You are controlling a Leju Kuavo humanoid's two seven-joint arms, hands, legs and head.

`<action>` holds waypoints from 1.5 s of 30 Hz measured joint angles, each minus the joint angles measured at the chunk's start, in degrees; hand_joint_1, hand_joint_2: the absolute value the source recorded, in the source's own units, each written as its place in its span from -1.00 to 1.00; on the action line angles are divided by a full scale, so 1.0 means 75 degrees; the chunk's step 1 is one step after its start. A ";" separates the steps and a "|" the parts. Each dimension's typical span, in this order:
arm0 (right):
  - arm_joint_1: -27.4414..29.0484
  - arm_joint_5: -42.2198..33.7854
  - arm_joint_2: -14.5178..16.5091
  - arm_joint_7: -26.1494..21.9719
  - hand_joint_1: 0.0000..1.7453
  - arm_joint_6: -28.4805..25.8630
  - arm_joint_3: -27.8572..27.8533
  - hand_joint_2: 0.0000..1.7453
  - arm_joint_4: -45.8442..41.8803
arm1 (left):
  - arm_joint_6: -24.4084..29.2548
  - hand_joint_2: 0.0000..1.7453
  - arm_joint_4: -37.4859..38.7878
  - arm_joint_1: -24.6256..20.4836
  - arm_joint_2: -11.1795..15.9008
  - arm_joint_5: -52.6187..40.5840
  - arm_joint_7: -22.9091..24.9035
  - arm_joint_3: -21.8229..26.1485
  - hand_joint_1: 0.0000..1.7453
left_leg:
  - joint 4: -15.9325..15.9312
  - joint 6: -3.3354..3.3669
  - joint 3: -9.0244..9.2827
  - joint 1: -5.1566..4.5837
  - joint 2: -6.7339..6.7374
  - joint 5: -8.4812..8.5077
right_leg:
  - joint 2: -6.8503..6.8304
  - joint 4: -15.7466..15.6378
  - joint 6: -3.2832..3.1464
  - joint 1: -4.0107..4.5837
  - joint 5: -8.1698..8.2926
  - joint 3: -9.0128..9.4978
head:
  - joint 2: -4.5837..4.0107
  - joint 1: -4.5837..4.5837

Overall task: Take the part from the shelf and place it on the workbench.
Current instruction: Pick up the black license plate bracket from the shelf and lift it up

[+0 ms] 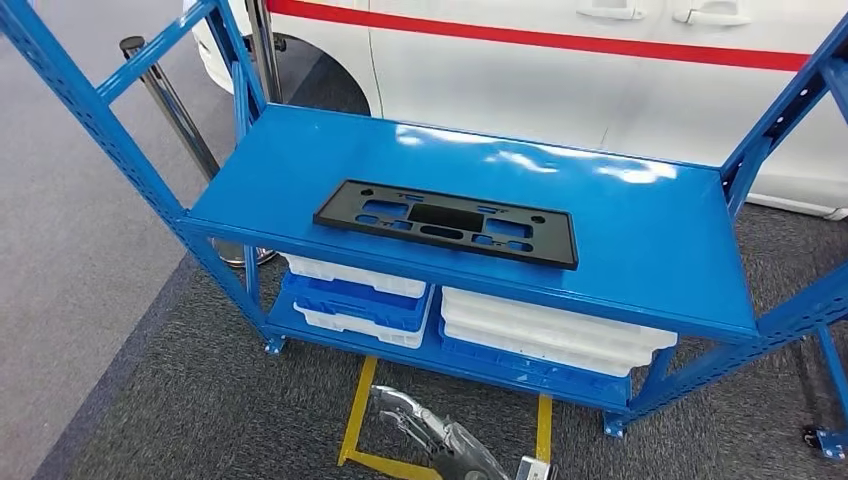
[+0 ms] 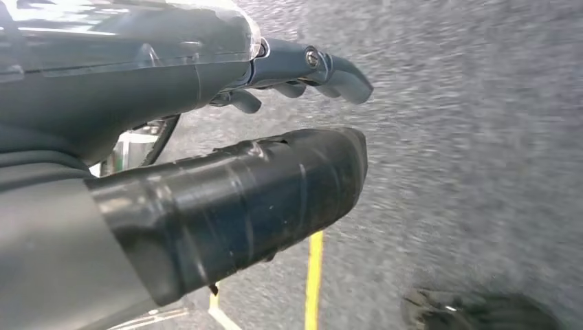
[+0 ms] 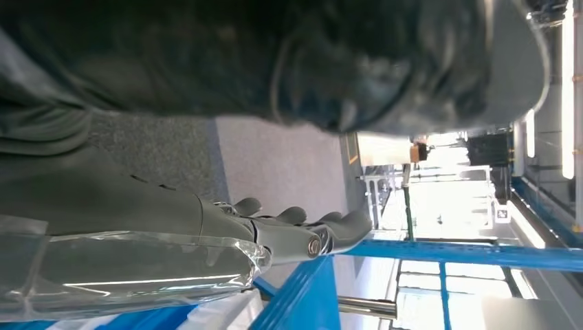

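My left robot hand [image 2: 227, 137] hangs low over the grey carpet [image 1: 200, 400], fingers loosely spread and empty; my right robot hand [image 3: 275, 234] seems released too, though its view is murky. Beyond, the black part [image 1: 447, 222] lies flat on the blue shelf [image 1: 650, 230], white car [image 1: 600, 70] behind.

one black part [image 1: 446, 222], several trays [image 1: 357, 275], one shelf [image 1: 650, 240]

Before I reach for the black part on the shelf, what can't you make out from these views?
- White trays under the blue shelf: contents hidden by the deck, head view.
- Right hand: cut off by the bottom edge, head view.
- Floor and a dark shape: blurred, left wrist view.
- Black part: the underside faces the deck.
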 joint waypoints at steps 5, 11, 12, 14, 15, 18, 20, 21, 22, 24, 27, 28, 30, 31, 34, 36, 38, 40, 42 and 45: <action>0.0001 0.0000 -0.0001 0.0000 -1.00 0.0001 0.0008 -1.00 0.0000 | 0.0000 -1.00 0.0001 0.0067 0.0001 0.0001 -0.0015 0.0006 -1.00 | 0.0773 -0.0050 -0.1016 0.0010 0.0001 -0.0207 | 0.0038 -0.0009 -0.0020 0.0019 -0.0340 0.0407 | 0.0000 -0.0002; -0.0011 -0.0001 -0.0001 0.0007 -1.00 0.0001 0.0014 -1.00 0.0001 | 0.0003 -1.00 0.0006 0.0092 0.0004 0.0004 -0.0025 0.0033 -1.00 | -0.0825 0.0197 -0.0664 -0.0078 0.0012 0.0931 | 0.0059 0.0007 0.0201 0.0049 -0.0688 0.0798 | 0.0000 0.0002; -0.0010 -0.0002 -0.0001 0.0009 -1.00 0.0000 0.0015 -1.00 -0.0001 | 0.0004 -1.00 0.0007 0.0096 0.0004 0.0003 -0.0026 0.0040 -1.00 | -0.0873 0.0245 -0.0584 -0.0063 0.0011 0.0961 | 0.0054 0.0049 0.0238 0.0045 -0.0695 0.0828 | 0.0000 0.0003; -0.0018 -0.0009 -0.0001 0.0008 -1.00 -0.0001 0.0015 -1.00 -0.0005 | 0.0012 -1.00 0.0007 0.0088 0.0004 -0.0004 -0.0034 0.0061 -1.00 | -0.0985 0.0323 -0.0395 -0.0027 0.0008 0.0957 | 0.0042 0.0447 0.0307 0.0037 -0.0773 0.0691 | 0.0000 0.0004; -0.0021 -0.0010 -0.0001 0.0008 -1.00 -0.0001 0.0014 -1.00 -0.0006 | 0.0018 -1.00 0.0007 0.0079 0.0004 -0.0007 -0.0039 0.0074 -1.00 | -0.1021 0.0356 -0.0325 -0.0017 0.0011 0.0942 | 0.0036 0.0836 0.0344 0.0022 -0.0912 0.0465 | 0.0000 0.0005; -0.0016 -0.0012 -0.0003 0.0009 -1.00 -0.0001 0.0015 -0.50 -0.0005 | 0.0026 -1.00 0.0007 0.0071 0.0005 -0.0009 -0.0042 0.0107 -1.00 | -0.1039 0.0402 -0.0200 -0.0018 0.0000 0.0821 | 0.0032 0.1991 0.0428 -0.0007 -0.1444 -0.0404 | 0.0000 0.0006; -0.0010 -0.0012 -0.0004 0.0009 -1.00 -0.0001 0.0015 0.50 -0.0004 | 0.0026 -1.00 0.0008 0.0086 0.0003 -0.0009 -0.0042 0.0117 -1.00 | -0.1037 0.0390 -0.0072 -0.0018 -0.0009 0.0715 | 0.0031 0.1792 0.0439 -0.0023 -0.1148 -0.0568 | 0.0000 0.0007; -0.0010 -0.0012 -0.0004 0.0009 -1.00 -0.0001 0.0015 1.00 -0.0003 | 0.0026 -1.00 0.0009 0.0093 -0.0001 -0.0009 -0.0042 0.0119 -1.00 | -0.1038 0.0375 0.0008 -0.0018 -0.0013 0.0657 | 0.0030 0.1336 0.0428 -0.0028 -0.0738 -0.0477 | 0.0000 0.0007; -0.0011 -0.0012 -0.0004 0.0009 -1.00 -0.0001 0.0014 1.00 -0.0002 | 0.0026 -1.00 0.0010 0.0099 -0.0006 -0.0009 -0.0044 0.0120 -1.00 | -0.1039 0.0354 0.0082 -0.0017 -0.0018 0.0603 | 0.0031 0.0850 0.0400 -0.0025 -0.0356 -0.0347 | 0.0000 0.0007; -0.0016 -0.0011 -0.0007 0.0020 -1.00 -0.0004 0.0015 1.00 0.0001 | 0.0021 -1.00 0.0013 0.0090 -0.0014 -0.0008 -0.0054 0.0124 -1.00 | -0.1031 0.0278 0.0142 -0.0028 -0.0036 0.0512 | 0.0025 0.0210 0.0323 0.0019 -0.0063 -0.0187 | 0.0000 0.0010; -0.0005 0.0138 -0.0019 0.0184 -1.00 -0.0149 0.0014 1.00 0.0006 | 0.0020 -1.00 0.0015 0.0096 -0.0008 -0.0002 -0.0065 0.0134 -1.00 | -0.0937 0.0129 0.0170 -0.0049 -0.0034 0.0459 | 0.0036 0.0088 0.0197 0.0028 0.0025 -0.0131 | 0.0000 0.0008; -0.0002 0.0303 -0.0029 0.0297 -1.00 -0.0300 0.0014 1.00 0.0009 | 0.0025 -1.00 0.0015 0.0102 -0.0001 0.0003 -0.0066 0.0138 -1.00 | -0.0847 0.0092 0.0171 -0.0046 -0.0025 0.0404 | 0.0034 0.0064 0.0161 0.0010 0.0057 -0.0096 | 0.0000 0.0007; -0.0007 0.0784 -0.0060 0.0533 -1.00 -0.0722 0.0010 1.00 0.0031 | 0.0031 -1.00 0.0015 0.0102 0.0011 0.0014 -0.0074 0.0144 -1.00 | -0.0374 0.0027 -0.0059 -0.0026 -0.0010 0.0067 | 0.0011 0.0027 0.0095 -0.0016 0.0056 -0.0049 | 0.0000 0.0005; -0.0007 0.1027 -0.0087 0.0625 -1.00 -0.0924 0.0008 1.00 0.0051 | 0.0032 -1.00 0.0015 0.0107 0.0011 0.0018 -0.0083 0.0147 -1.00 | 0.0067 -0.0001 -0.0283 -0.0013 -0.0005 -0.0187 | -0.0001 0.0024 0.0073 -0.0014 0.0047 -0.0051 | 0.0000 0.0005; -0.0009 0.1575 -0.0178 0.0844 -1.00 -0.1386 0.0005 1.00 0.0133 | 0.0034 -1.00 0.0015 0.0165 0.0015 0.0023 -0.0098 0.0163 -1.00 | 0.1119 -0.0058 -0.0900 0.0013 -0.0003 -0.0556 | -0.0009 0.0031 0.0052 -0.0007 0.0031 -0.0064 | 0.0000 0.0004; -0.0025 0.2086 -0.0241 0.1064 -1.00 -0.1817 0.0015 1.00 0.0187 | 0.0036 -1.00 0.0015 0.0195 0.0031 0.0020 -0.0098 0.0186 -1.00 | 0.0565 -0.0067 -0.0726 0.0025 -0.0001 -0.0088 | -0.0003 0.0036 0.0066 -0.0017 0.0017 -0.0035 | 0.0000 0.0005; -0.0091 0.2696 -0.0334 0.1294 -1.00 -0.2317 0.0045 1.00 0.0250 | 0.0037 -1.00 0.0015 0.0199 0.0047 0.0007 -0.0103 0.0217 -1.00 | -0.0464 -0.0044 -0.0331 0.0020 0.0004 0.0390 | -0.0002 0.0051 0.0114 -0.0019 0.0000 -0.0005 | 0.0000 0.0006; -0.0211 0.3220 -0.0447 0.1471 -1.00 -0.2720 0.0093 1.00 0.0321 | 0.0035 -1.00 0.0015 0.0195 0.0052 -0.0007 -0.0114 0.0260 -1.00 | -0.0910 0.0044 -0.0177 -0.0008 0.0008 0.0492 | 0.0000 0.0070 0.0200 0.0000 -0.0012 -0.0009 | 0.0000 0.0006; -0.0325 0.3791 -0.0557 0.1650 -1.00 -0.3101 0.0165 1.00 0.0380 | 0.0032 -1.00 0.0015 0.0210 0.0054 -0.0024 -0.0122 0.0305 -1.00 | -0.0913 0.0165 -0.0169 -0.0014 0.0006 0.0562 | 0.0003 0.0069 0.0300 0.0020 -0.0021 0.0000 | 0.0000 0.0007; -0.0507 0.4957 -0.0699 0.1997 -1.00 -0.3810 0.0270 1.00 0.0441 | 0.0027 -1.00 0.0015 0.0226 0.0057 -0.0059 -0.0142 0.0333 -1.00 | -0.0991 0.0323 -0.0130 0.0028 0.0024 0.0717 | 0.0002 0.0508 0.0420 0.0009 -0.0348 -0.0164 | 0.0000 0.0011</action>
